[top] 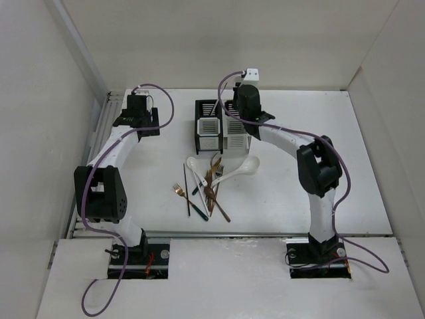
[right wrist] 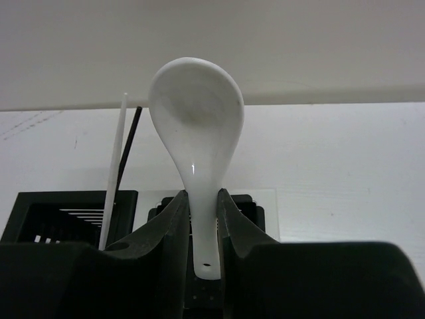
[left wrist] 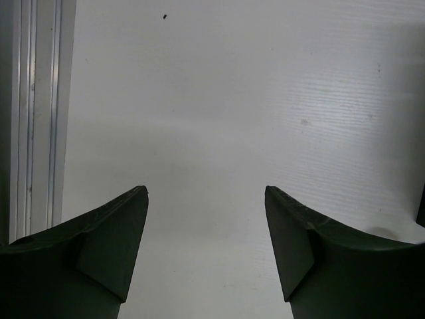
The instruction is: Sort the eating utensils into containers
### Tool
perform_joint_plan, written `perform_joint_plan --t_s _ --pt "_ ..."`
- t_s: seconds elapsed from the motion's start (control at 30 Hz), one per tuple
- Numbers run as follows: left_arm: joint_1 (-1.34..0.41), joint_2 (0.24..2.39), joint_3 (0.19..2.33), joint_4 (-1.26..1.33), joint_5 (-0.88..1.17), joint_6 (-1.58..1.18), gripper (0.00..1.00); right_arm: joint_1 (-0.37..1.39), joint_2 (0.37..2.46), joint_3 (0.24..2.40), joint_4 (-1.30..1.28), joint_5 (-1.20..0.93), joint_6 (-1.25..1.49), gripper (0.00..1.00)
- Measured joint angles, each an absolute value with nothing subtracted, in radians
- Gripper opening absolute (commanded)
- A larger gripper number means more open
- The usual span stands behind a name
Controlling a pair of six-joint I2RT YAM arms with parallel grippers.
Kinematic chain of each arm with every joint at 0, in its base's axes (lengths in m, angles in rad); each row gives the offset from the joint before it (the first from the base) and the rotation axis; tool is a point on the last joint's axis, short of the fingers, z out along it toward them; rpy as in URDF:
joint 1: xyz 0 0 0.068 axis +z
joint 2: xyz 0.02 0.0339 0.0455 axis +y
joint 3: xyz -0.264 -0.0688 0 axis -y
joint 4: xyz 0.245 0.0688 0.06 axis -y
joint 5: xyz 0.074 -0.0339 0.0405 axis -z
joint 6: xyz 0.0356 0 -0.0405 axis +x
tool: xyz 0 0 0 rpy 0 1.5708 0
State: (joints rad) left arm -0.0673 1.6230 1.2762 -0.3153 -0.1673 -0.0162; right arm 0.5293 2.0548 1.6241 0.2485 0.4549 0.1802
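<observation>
So right claw [right wrist: 203, 206] pinches a glossy white spoon [right wrist: 196, 113] upright, bowl up, handle down, above the caddies [right wrist: 60, 216]; left claw [left wrist: 206, 219] gapes wide.

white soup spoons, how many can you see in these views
3. The held spoon stands upright between the right fingers above the containers. Two lie on the table: the left spoon and the right spoon, either side of the cutlery pile. More could hide under it.

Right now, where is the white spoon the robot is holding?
Right wrist view: the white spoon stands bowl-up in the right gripper, above the white caddy.
</observation>
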Motion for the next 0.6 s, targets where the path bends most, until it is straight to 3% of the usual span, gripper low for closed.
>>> perform_joint_plan --t_s 0.53,0.6 --pt "-0.06 1.63 1.28 -0.315 -0.17 -0.016 0.68 0.529 2.14 1.564 0.331 0.438 0.22 0.0" --pt "-0.06 1.63 1.28 -0.315 -0.169 -0.016 0.68 0.53 2.14 1.563 0.338 0.437 0.223 0.06"
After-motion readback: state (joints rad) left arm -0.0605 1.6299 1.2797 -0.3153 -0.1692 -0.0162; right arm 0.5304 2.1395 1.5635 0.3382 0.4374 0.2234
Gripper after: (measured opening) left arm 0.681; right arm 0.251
